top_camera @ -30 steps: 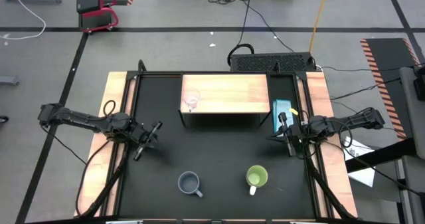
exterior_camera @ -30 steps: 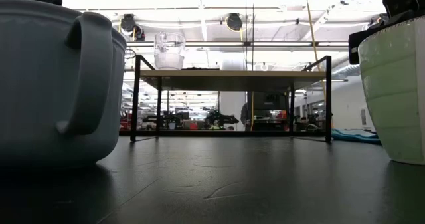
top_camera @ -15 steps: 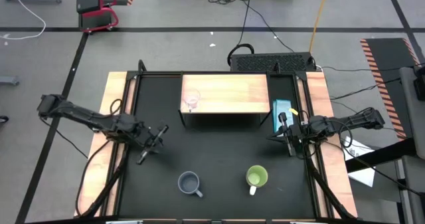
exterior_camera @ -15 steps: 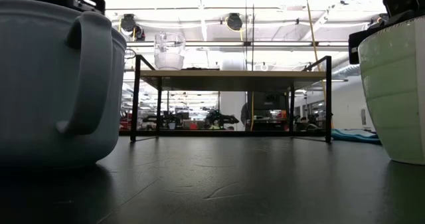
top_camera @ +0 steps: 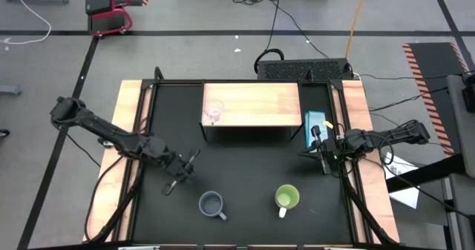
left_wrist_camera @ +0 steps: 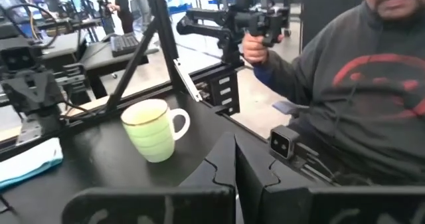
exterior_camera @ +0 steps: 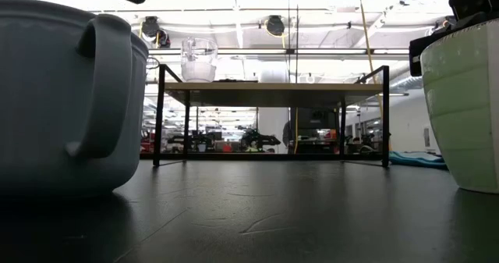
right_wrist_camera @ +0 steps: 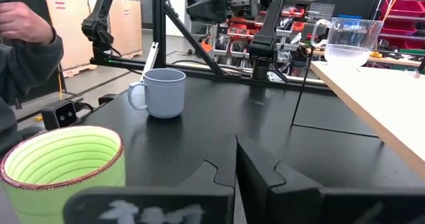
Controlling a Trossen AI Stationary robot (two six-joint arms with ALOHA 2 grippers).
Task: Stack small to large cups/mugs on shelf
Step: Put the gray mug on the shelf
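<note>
A clear glass cup (top_camera: 214,113) (exterior_camera: 199,58) stands on its base at the left end of the light-wood shelf (top_camera: 256,103) (exterior_camera: 273,85). On the black table near the front edge stand a grey-blue mug (top_camera: 212,204) (right_wrist_camera: 163,92) and, to its right, a lime-green mug with a white handle (top_camera: 286,198) (left_wrist_camera: 153,127). My left gripper (top_camera: 187,174) (left_wrist_camera: 234,174) is shut and empty. It hangs above the table just left of and beyond the grey-blue mug and points toward the green mug. My right gripper (top_camera: 308,152) (right_wrist_camera: 238,167) waits shut and empty at the table's right side, by the shelf's right end.
A teal packet (top_camera: 315,122) lies right of the shelf. Light-wood strips (top_camera: 130,116) run along both table sides. A person in a grey sweatshirt (left_wrist_camera: 358,78) stands past the table's front edge, holding a hand controller (left_wrist_camera: 255,24).
My left gripper has swung toward the table's near edge and rightward, away from the left strip and toward the grey-blue mug, rising a little; it stays shut. The mugs and the glass cup have not moved.
</note>
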